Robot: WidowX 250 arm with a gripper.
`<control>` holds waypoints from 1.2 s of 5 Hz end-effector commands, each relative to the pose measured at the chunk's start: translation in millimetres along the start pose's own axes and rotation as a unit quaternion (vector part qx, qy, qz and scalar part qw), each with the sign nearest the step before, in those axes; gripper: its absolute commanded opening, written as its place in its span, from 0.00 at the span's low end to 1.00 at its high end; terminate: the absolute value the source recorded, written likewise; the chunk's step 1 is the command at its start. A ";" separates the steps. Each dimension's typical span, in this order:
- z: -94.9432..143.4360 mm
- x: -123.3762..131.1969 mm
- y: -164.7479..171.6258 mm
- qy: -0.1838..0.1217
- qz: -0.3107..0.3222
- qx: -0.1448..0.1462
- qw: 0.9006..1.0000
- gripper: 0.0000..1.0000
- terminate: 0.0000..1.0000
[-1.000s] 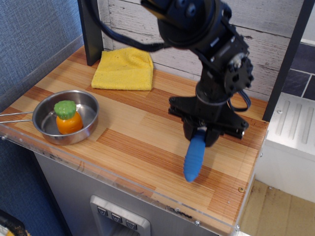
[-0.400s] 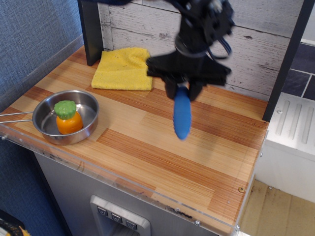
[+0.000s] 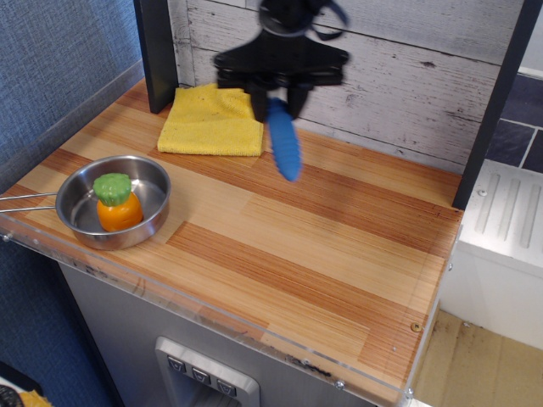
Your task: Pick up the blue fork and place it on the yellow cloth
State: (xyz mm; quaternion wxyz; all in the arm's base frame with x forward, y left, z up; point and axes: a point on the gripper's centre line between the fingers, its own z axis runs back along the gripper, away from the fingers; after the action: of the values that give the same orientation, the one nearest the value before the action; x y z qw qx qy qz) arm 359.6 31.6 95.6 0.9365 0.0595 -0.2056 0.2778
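Note:
My gripper (image 3: 277,103) is shut on the blue fork (image 3: 284,144), whose ribbed blue handle hangs down and slightly right above the wooden counter. The fork's metal head is hidden inside the gripper. The yellow cloth (image 3: 213,119) lies folded at the back left of the counter, against the plank wall. The gripper hovers just right of the cloth's right edge, with the fork held in the air.
A steel pan (image 3: 114,202) at the front left holds an orange and green toy vegetable (image 3: 117,202). A dark post (image 3: 157,51) stands behind the cloth's left corner. The white plank wall (image 3: 399,68) runs along the back. The counter's front edge (image 3: 254,335) has a clear strip.
The gripper has carried the fork from the front right of the counter up and to the back left, ending next to the yellow cloth. The pan and cloth have not moved.

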 end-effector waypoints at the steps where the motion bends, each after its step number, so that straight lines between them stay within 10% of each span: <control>1: -21.8 32.1 41.7 -0.005 0.088 0.032 0.996 0.00 0.00; 5: -80.1 7.3 13.9 0.048 0.129 0.055 0.989 0.00 0.00; 6: -80.1 7.3 15.5 0.063 0.138 0.064 0.986 1.00 0.00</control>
State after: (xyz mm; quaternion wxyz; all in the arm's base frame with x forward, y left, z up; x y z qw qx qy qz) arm 391.5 65.1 12.6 0.8973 0.0766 -0.1172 0.4186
